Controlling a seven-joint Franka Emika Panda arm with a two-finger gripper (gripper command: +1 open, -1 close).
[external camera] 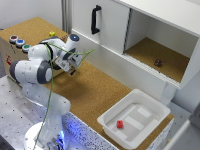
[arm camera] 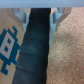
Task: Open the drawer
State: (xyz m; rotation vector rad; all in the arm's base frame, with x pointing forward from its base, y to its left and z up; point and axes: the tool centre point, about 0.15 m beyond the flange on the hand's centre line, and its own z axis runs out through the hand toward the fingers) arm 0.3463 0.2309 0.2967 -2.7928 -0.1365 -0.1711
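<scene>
Close to my wrist camera, a blurred dark band fills the frame beside speckled cork; the hand is partly open. Farther off, the arm hides the drawer; only its cork-topped box with round coloured buttons shows at the exterior view's left.

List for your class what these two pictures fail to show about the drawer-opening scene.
- Drawer: only partly visible in the wrist view; in the exterior view the arm covers the box front.
- Gripper: open or shut unclear in the exterior view, where it is small and blurred; both fingers show in the wrist view.
- Dark object in the cabinet: too small to identify.
</scene>
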